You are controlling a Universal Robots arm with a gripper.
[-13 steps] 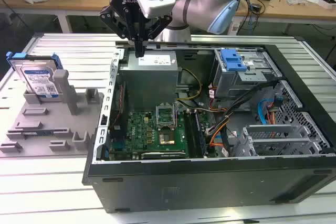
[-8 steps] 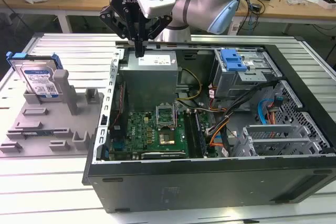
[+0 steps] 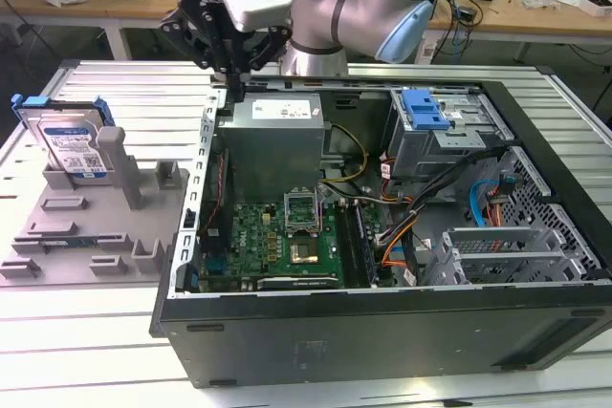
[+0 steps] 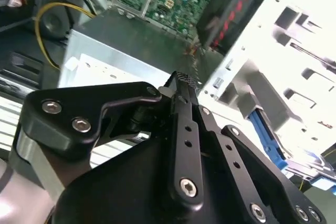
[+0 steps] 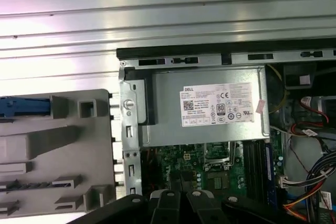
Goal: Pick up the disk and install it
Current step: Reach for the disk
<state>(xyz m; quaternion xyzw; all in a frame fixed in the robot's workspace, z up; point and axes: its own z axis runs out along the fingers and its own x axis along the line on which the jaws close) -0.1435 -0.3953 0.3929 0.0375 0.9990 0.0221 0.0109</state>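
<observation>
A ribbed metal tabletop (image 3: 76, 351) is seen up front, with cluttered wooden benches (image 3: 96, 2) behind, brightly lit.

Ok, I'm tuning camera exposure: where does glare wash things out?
First wrist view: the table slats glare nearly white in places. Second wrist view: the holder rack is blown out to white. Exterior view: the table slats glare white at the left and front, no glare on the disk.

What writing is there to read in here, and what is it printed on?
White sticker on the grey power-supply box: "DELL" and "80 PLUS", fine print too small to read.
White-and-blue label on the disk: too small to read.
No other readable text.
</observation>
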